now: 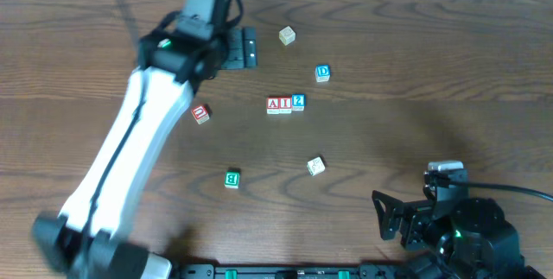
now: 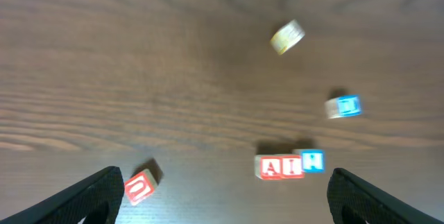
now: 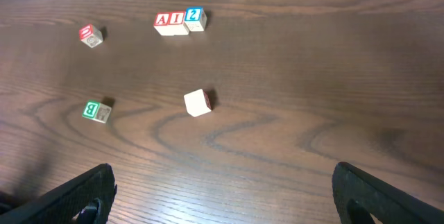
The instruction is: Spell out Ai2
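- On the dark wood-grain tabletop (image 1: 432, 98) the word looks laid: the wooden cube with a red A (image 1: 274, 104), the cube with a red I (image 1: 284, 104) and the cube with a blue 2 (image 1: 298, 101) sit in 1 row near the middle, each touching the next.
- The 2 cube lies a touch further back than the other 2 cubes, so the line is not quite flush. It reads plainly all the same.
- The left pincer (image 2: 222, 186) is spread wide and holds nothing. It hangs above the tabletop behind and to the left of the row, well apart from it.
- The right pincer (image 3: 222, 175) is also spread and empty, parked at the near right edge.
- My judgement is that the step in hand is clearing the left arm away without disturbing the word.
- To do that well, raise the left pincer first, then draw it back along its own side, never sweeping over the row.
- The red-lettered stray cube (image 1: 200, 113) lies just beside the left arm, so height matters more than speed.
- The blue D cube (image 1: 322, 73), the green B cube (image 1: 232, 178) and the 2 pale cubes (image 1: 287, 34) (image 1: 315, 166) lie apart from the row and need no touching.
- Squaring the 2 cube is optional. A nudge risks splitting the row.
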`<action>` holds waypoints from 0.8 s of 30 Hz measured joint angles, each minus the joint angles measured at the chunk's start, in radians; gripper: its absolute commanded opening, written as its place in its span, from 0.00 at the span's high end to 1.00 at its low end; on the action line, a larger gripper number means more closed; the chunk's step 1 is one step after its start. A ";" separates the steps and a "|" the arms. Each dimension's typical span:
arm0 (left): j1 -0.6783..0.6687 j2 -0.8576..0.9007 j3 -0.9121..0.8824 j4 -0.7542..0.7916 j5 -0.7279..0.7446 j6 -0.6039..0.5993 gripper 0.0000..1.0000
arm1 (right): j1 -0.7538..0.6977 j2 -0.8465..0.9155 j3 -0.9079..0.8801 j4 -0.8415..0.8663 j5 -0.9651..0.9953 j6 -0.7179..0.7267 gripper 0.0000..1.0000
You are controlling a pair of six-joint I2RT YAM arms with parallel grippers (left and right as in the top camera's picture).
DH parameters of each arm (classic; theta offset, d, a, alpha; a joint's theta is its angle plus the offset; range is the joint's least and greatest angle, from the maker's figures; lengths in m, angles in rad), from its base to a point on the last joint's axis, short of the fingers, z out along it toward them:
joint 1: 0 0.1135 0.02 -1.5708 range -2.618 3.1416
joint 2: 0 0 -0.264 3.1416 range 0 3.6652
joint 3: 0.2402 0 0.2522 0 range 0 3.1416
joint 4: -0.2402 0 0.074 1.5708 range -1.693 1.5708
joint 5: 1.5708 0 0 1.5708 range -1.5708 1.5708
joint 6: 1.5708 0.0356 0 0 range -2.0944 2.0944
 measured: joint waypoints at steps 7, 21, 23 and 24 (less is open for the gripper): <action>0.000 -0.287 0.001 -0.078 0.072 -0.033 0.05 | 0.000 0.000 0.000 0.000 0.000 0.000 0.01; 0.000 -0.532 0.001 -0.246 0.100 -0.052 0.05 | 0.000 0.000 0.000 0.000 0.000 0.000 0.01; 0.000 -0.542 0.001 -0.268 0.077 -0.041 0.05 | 0.000 0.000 0.000 0.000 0.000 0.000 0.01; 0.000 -0.550 0.001 -0.280 0.064 -0.025 0.05 | 0.000 0.000 0.000 0.000 0.000 0.000 0.01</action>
